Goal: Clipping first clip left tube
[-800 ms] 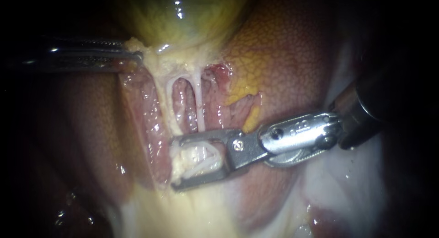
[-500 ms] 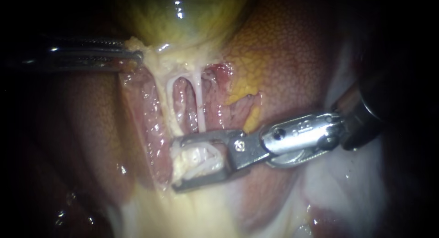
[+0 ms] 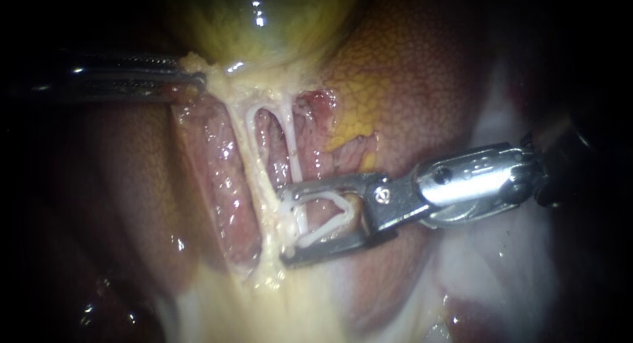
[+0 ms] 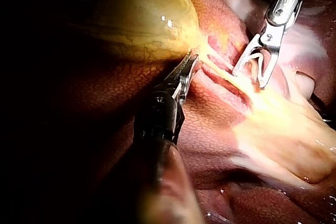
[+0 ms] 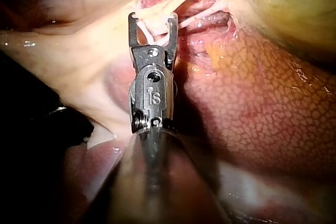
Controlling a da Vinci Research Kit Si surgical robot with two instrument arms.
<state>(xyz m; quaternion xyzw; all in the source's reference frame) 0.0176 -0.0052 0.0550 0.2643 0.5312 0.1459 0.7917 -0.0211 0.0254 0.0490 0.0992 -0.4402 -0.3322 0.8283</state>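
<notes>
My R instrument (image 3: 285, 227) has its jaws open, w/ an open white clip (image 3: 330, 224) lying between them. The left tube (image 3: 249, 128) runs down just beside their tips, and my L instrument (image 3: 198, 82) is clamped on the gallbladder (image 3: 264, 26) edge, well apart. If I squeeze now, the clip could grab the wrong strand or miss the left tube, bc it's not inside; vs 0.8 s ago, the jaws have pulled back off the yellow tissue (image 3: 267, 270).

A surgical bench: glistening liver (image 3: 422, 72), yellow-green gallbladder (image 3: 264, 26), steel left instrument (image 3: 198, 82) and right instrument (image 3: 288, 225).
</notes>
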